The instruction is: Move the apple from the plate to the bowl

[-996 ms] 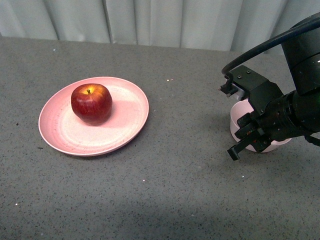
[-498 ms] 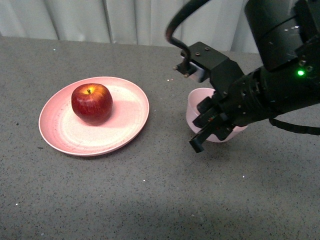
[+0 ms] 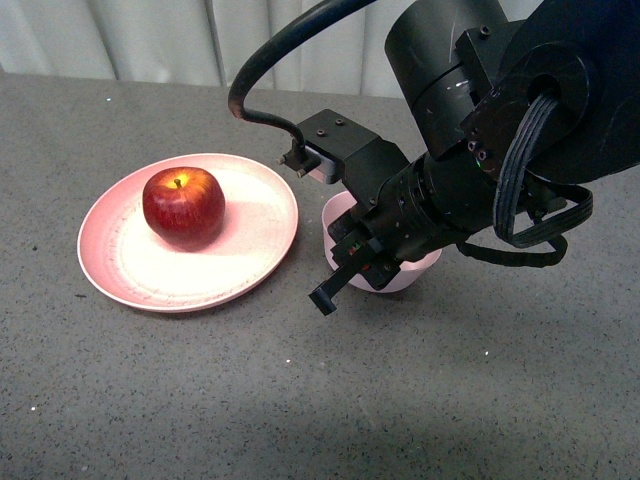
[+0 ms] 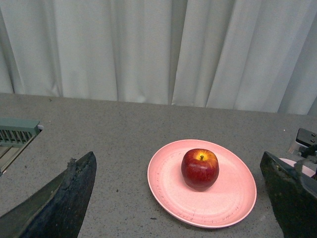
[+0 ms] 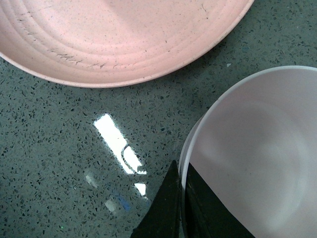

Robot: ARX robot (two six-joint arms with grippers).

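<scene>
The speckled grey desk point(image 3: 300, 400) lies bare at the near edge. Just beyond it, the jaws of the right arm point(image 3: 480, 130) pinch the rim of the small pale pink bowl point(image 3: 405, 277). The right wrist view shows one dark finger point(image 5: 161, 210) outside the wall and the other inside the bowl point(image 5: 257, 148). I cannot tell whether the bowl rests on the desk. It sits just beside the right edge of the wide salmon-pink plate point(image 3: 180, 270), with a strip of desk between the two rims. The apple point(image 3: 183, 205) stands upright on the plate, a little toward its far side. It is round, glossy and dark red, with a yellow patch around its short stem. The left arm's jaws are spread wide, one dark finger point(image 4: 69, 198) at each side of the left wrist view. A pale curtain point(image 3: 150, 40) hangs behind the desk.
</scene>
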